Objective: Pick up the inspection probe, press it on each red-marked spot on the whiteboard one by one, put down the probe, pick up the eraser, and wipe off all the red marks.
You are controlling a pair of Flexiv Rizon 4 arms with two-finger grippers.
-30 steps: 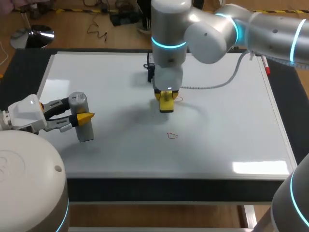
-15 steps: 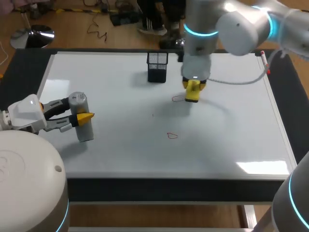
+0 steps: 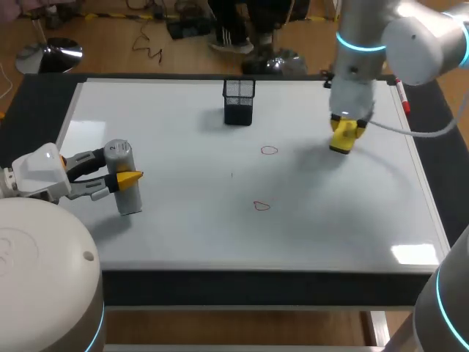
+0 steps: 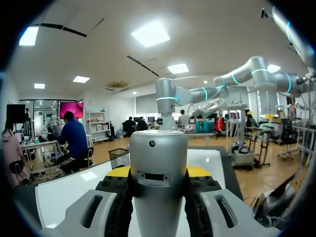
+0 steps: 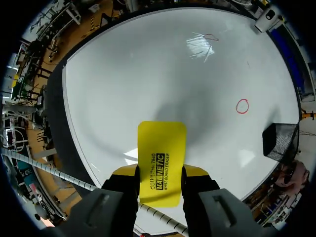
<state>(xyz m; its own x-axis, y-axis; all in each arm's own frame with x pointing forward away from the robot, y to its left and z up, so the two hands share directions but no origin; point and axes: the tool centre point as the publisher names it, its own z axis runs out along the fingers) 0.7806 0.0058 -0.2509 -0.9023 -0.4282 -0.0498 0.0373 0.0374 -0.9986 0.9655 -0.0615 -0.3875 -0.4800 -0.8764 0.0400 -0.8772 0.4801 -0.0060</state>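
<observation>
Right gripper [image 3: 343, 141] has swung right; eraser [image 5: 161, 158] clamped in it

Grey probe [image 3: 123, 183] upright at whiteboard [image 3: 183, 227]'s left, yellow eraser [image 3: 342, 137] over its right (two red rings [image 3: 270, 150] between).

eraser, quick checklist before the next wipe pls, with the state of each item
1. Eraser clamped in right gripper: ok.
2. Eraser over a mark: not ok, it sits off to the right of both.
3. Whiteboard free of red: not ok, far red mark and near red mark are on it.
4. Probe out of the wipe path: ok, held in left gripper at the board's left.
5. Mesh cup apart from both marks: ok.
6. Eraser touching the board: no, it is held above it.
</observation>
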